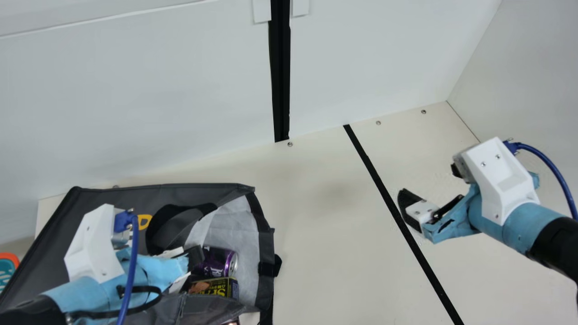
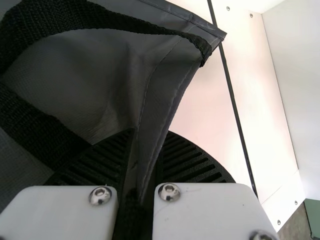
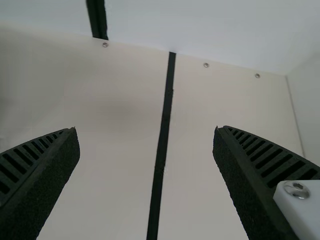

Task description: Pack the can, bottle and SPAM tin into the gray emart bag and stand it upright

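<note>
While left tool (image 1: 195,259) pinches 1 bag (image 1: 113,193) holding 1 can (image 1: 217,262), 1 SPAM tin (image 1: 224,288), right tool (image 1: 410,209) spread wide

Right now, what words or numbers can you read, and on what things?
"SP", rest unclear: the tin.
Yellow print, partly hidden, can't tell: the gray bag.
White print, too blurred to read: the purple can.
Print cut off, can't read: the teal-and-orange thing.
</note>
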You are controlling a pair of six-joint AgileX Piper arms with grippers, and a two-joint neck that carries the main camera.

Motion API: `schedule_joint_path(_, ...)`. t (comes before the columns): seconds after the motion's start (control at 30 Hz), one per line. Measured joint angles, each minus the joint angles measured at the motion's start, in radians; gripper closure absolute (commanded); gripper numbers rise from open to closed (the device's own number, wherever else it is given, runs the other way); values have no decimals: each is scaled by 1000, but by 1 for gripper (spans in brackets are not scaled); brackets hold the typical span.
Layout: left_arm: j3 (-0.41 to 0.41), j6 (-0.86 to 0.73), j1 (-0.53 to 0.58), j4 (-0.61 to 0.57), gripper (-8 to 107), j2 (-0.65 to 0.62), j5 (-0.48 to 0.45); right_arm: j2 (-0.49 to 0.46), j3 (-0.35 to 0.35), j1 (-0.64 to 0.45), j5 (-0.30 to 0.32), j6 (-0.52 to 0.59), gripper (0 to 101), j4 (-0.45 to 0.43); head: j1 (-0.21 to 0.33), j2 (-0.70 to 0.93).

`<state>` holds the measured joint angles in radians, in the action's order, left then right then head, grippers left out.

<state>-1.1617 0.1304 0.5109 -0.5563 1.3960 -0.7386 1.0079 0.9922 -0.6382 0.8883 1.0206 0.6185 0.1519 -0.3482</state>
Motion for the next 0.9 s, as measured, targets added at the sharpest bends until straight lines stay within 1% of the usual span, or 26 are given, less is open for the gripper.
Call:
schedule_joint_path(0.23, 0, 0, 0, 0, 107, 0, 0, -8, 37, -30, -5, -96, 6, -97, 0, 0)
schedule_joint_path(0.53, 0, 0, 0, 0, 107, 0, 0, -19, 91, -37, -3, -257, 6, -253, 0, 0)
schedule_joint_path(0.67, 0, 0, 0, 0, 107, 0, 0, -24, 119, -28, 14, -337, 6, -327, 0, 2)
schedule_joint_path(0.9, 0, 0, 0, 0, 107, 0, 0, -31, 173, 10, 62, -487, 6, -455, 0, 0)
